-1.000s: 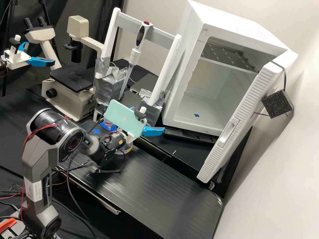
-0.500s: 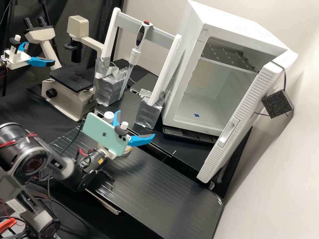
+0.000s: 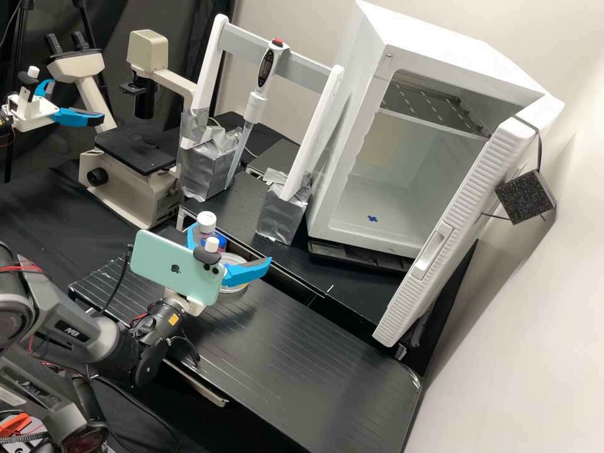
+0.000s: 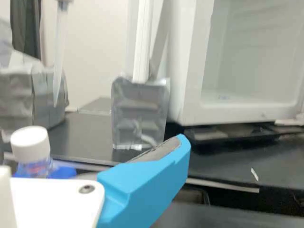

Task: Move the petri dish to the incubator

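Petri dish (image 3: 233,258) on black bench (image 3: 302,352), just past my gripper (image 3: 230,244), partly hidden behind one finger. My fingers stand wide apart, unclamped. Coming move, I judge: forward and down to straddle it. Open incubator (image 3: 421,173) lies ahead, off to my right.

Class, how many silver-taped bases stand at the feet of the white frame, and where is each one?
2. One silver-taped base stands beside the microscope; the other base stands beside the open incubator.
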